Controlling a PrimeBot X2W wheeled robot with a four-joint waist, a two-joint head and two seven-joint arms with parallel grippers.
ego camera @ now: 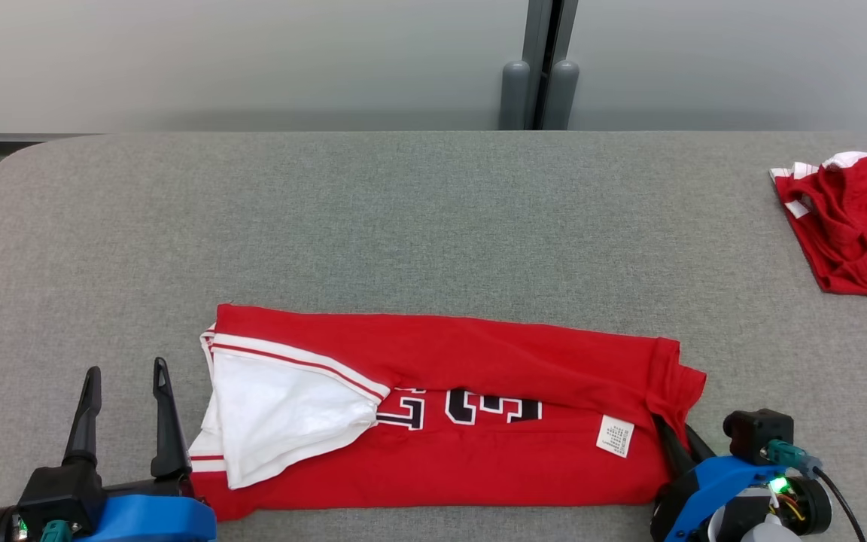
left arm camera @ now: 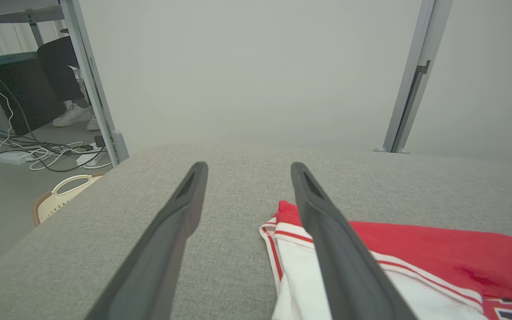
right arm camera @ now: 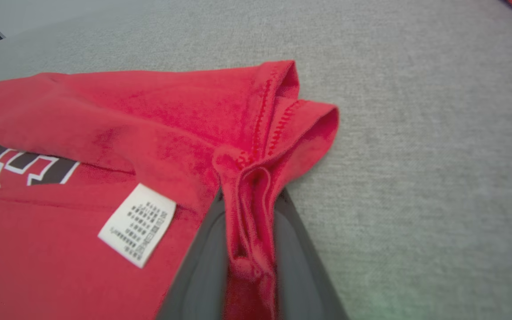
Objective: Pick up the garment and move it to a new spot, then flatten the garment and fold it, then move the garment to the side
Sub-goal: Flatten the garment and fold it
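One shirt (ego camera: 479,354) end pinched.
Right fingers (right arm camera: 202,271) clamp its hem; left fingers (ego camera: 168,421) stand wide beside the other end.

The light is bright, soft and even in all views. In the head view the garment (ego camera: 479,354) gives only a thin shadow on the grey table (ego camera: 403,226). In the left wrist view the metal posts (left arm camera: 409,89) lean sideways, which is a wide-angle distortion. The right wrist view is slightly blurred, most of all at its bottom edge.
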